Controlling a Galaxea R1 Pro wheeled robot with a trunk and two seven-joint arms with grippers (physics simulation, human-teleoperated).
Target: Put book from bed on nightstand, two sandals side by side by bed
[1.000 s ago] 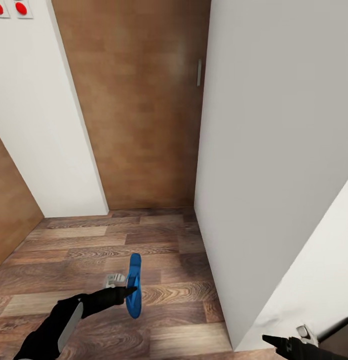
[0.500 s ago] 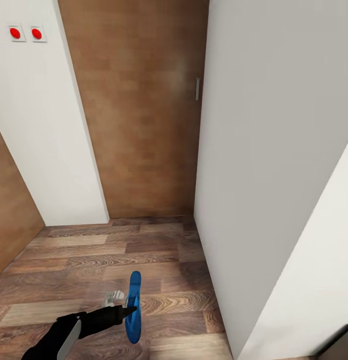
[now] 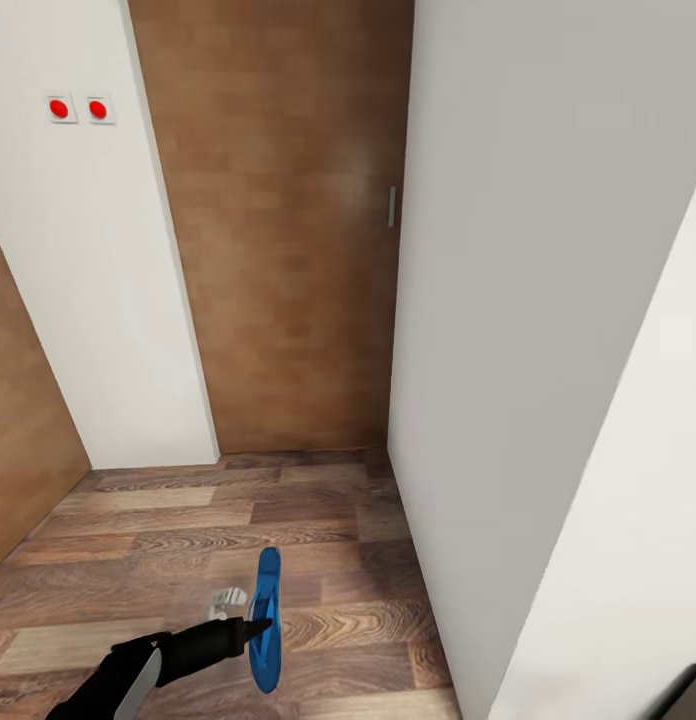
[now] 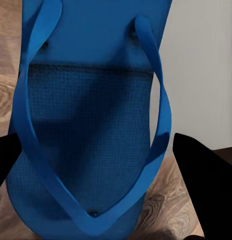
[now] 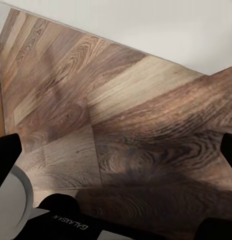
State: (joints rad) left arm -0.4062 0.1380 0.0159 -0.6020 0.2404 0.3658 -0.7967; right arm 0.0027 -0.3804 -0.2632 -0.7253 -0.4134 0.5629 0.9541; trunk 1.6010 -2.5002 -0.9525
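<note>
Nearest in the head view, the left arm reaches in from the lower left corner, and its left gripper is clamped on one sandal. The bright blue sandal hangs edge-on above the wood-plank floor, its length running away from the robot, one end up and the other near the picture's lower edge. A small pale grey part of the wrist shows just beside it. In the left wrist view the same sandal fills the space between the two black fingers, its sole textured and its blue straps meeting in a V at the toe post. One sandal can be counted.

The right gripper shows in the right wrist view by its two dark fingertips at the picture's opposite edges, held wide apart with bare floor planks between them and a strip of white wall beyond. It holds nothing.

Farther off, the floor runs to a tan wooden door, shut, with one slim metal handle near its right edge. A second tan panel stands at the left edge. Between them is a white wall carrying two small switch plates with red round buttons, side by side. A large white wall fills the right.
</note>
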